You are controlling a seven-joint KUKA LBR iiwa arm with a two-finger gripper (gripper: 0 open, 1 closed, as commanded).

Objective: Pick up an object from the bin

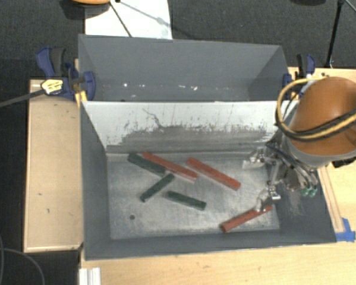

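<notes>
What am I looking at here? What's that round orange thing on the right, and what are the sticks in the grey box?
This is a single camera looking down, a little from the side, into a grey metal bin. The orange dome on the right is a cover on the wrist of a robot arm, with cables looped over it, so it is part of the machine. Below it hangs the gripper, the arm's two-finger hand, low in the bin's front right corner. It sits right at the upper end of a red bar that lies at a slant there. I cannot tell whether it has gripped the bar. Further left on the bin floor lie two more red bars and three dark green bars. The arm's job is to lift one thing out.
</notes>
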